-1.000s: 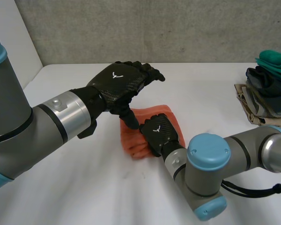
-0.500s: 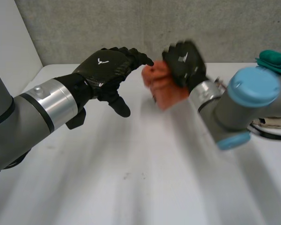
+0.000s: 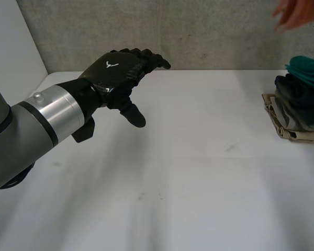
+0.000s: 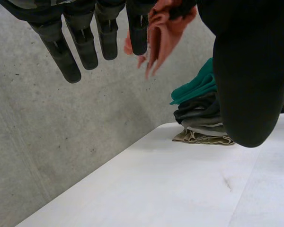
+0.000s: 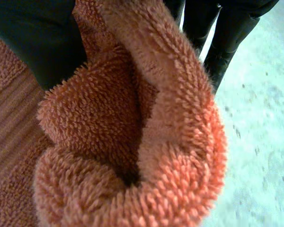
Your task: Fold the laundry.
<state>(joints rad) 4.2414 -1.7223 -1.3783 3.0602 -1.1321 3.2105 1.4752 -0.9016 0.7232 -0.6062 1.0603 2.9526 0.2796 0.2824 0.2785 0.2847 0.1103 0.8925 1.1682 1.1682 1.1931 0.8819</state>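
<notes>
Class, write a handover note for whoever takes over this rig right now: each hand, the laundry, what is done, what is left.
Left hand: open, empty, hovering over the table.
Right hand: shut on the orange towel, held high in the air near the stack of clothes.
Done: the stack sits folded at the table's right edge.
Left: probably set the towel on the stack; it looks bunched in the grip, so check its fold.

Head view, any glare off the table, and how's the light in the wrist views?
Head view: the table is evenly lit, no glare, a soft sheen on the left arm's silver band. Left wrist view: the left hand is dark against the lit grey wall. Right wrist view: the orange towel in the right hand is brightly lit.
</notes>
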